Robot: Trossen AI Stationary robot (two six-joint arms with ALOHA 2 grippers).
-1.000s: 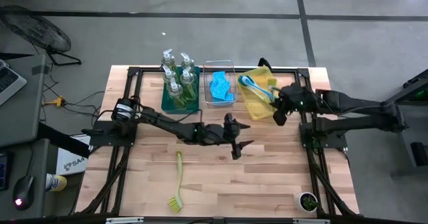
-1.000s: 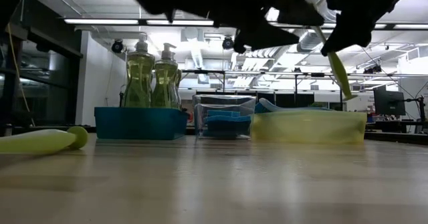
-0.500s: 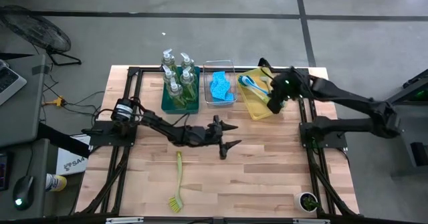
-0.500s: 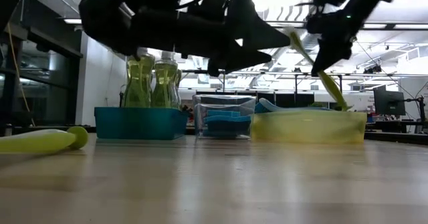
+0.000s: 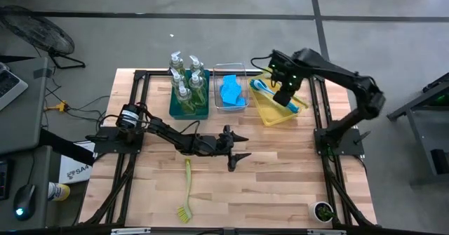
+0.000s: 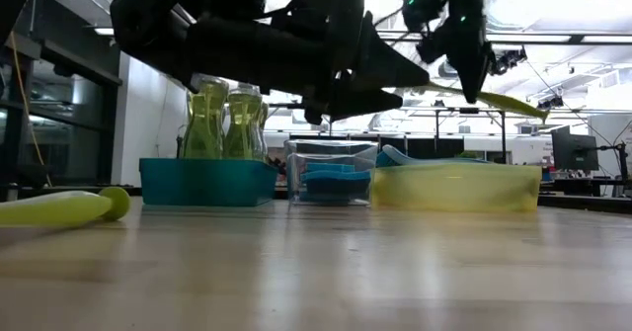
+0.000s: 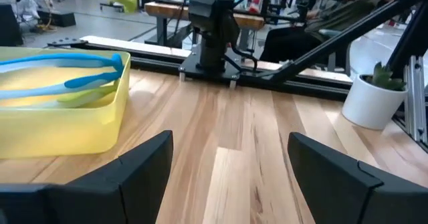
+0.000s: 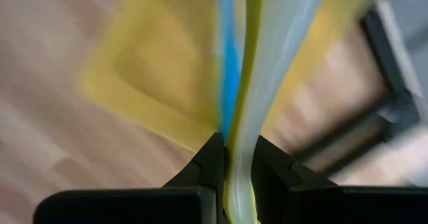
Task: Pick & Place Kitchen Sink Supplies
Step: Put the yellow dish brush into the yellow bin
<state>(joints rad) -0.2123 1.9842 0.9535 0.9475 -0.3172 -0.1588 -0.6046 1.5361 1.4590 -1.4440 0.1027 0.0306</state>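
High view, L to R: yellow-green brush point(image 5: 186, 191) lies loose on table point(image 5: 280, 186), lower left-centre of frame, head toward bottom edge. Low view has its handle end at far left.

Left gripper point(image 5: 237, 151) mid-frame just right of that brush's handle tip, above the wood, fingers spread wide, nothing between them. Left wrist view confirms: both fingers point(image 7: 140, 170) well apart, bare table between.

Upper centre row: teal bin point(image 5: 188, 107) w/ soap bottles point(image 5: 186, 77) upright inside; clear bin point(image 5: 231, 105) beside it w/ blue sponges point(image 5: 231, 91); yellow bin point(image 5: 270, 112) to its right w/ blue brush point(image 5: 270, 89) lying in it.

Right gripper point(image 5: 283, 91) upper right of centre, over yellow bin. Jaws pinched narrow on handle of a second yellow-green brush point(image 8: 267, 70); right wrist view shows the handle clamped between fingers, yellow bin blurred beyond. Low view: that brush sticks out roughly level to the right, above the bin, not touching it.

Small potted plant point(image 5: 321, 210) lower right corner of table.
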